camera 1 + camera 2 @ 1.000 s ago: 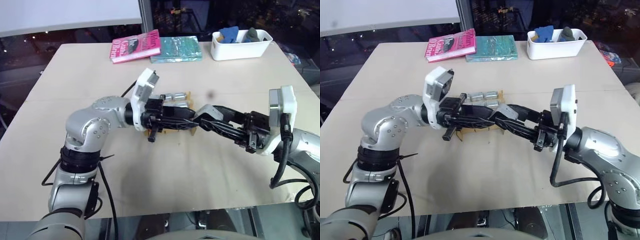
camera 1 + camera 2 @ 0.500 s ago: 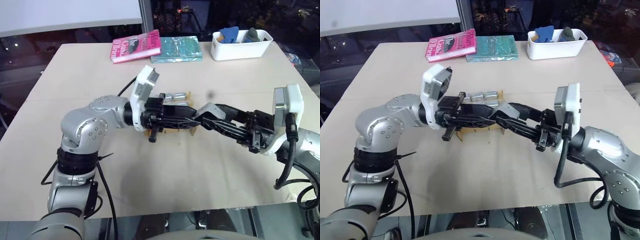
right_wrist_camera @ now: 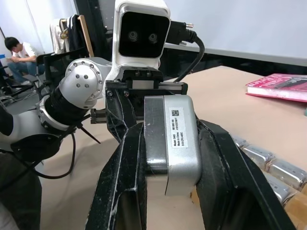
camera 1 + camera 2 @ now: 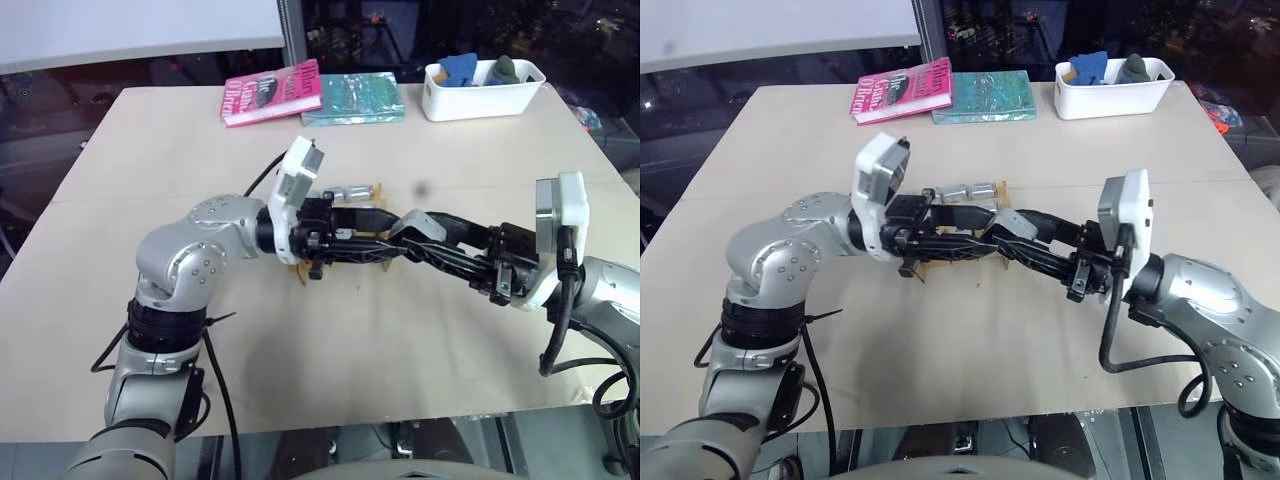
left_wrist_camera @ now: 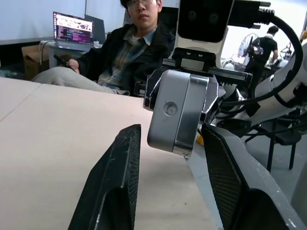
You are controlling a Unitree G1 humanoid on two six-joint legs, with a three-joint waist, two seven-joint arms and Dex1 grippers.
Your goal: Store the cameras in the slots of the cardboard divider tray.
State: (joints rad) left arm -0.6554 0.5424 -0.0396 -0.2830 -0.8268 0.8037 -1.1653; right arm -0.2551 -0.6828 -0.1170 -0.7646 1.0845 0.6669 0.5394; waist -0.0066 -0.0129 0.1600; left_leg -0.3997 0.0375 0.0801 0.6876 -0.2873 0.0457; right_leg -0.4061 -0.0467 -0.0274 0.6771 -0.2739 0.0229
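Beige tabletop. Brown cardboard divider tray mid-tabletop, holding small silver-grey boxy cameras. Right gripper clamped on one silver-grey camera, raised above tray. Left gripper parted, black fingers flanking that camera without touching.

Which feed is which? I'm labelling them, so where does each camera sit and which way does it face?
Head pair: on the head, looking down at the table; both arms meet above the cardboard tray.
Left wrist: looks along the open left gripper at the silver block, a person behind.
Right wrist: looks along the right gripper, shut on that block, toward the left arm.
Shared: both wrist views see one block from opposite sides.
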